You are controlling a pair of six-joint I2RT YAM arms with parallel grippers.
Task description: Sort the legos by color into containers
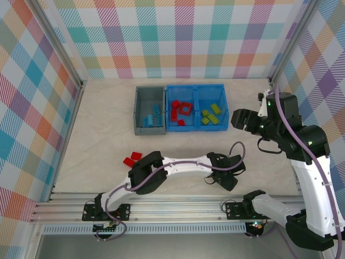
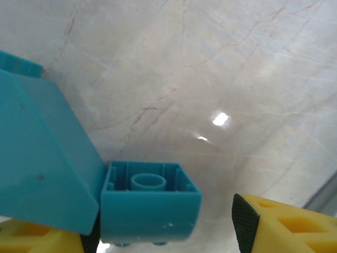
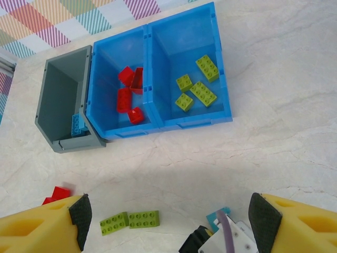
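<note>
An upturned light blue lego [image 2: 150, 208] lies on the table between my left gripper's [image 2: 167, 230] fingers. It sits against the left pad, and a gap shows before the right pad [image 2: 245, 221], so the jaws stand open. A blue wedge [image 2: 42, 168] rests beside it. This gripper [image 1: 225, 177] is low at the table's near middle. My right gripper [image 1: 237, 118] hovers open and empty [image 3: 171, 221] right of the containers. The grey bin [image 1: 141, 110] holds blue legos. The blue bin [image 1: 197, 86] holds red legos [image 3: 129, 92] on the left and green ones [image 3: 197, 87] on the right.
Two green legos [image 3: 129, 220] lie side by side on the table near the left arm, and two red ones [image 1: 132, 158] lie by the left arm's elbow. Checked walls close in the back and sides, and a metal rail [image 1: 172, 208] runs along the near edge.
</note>
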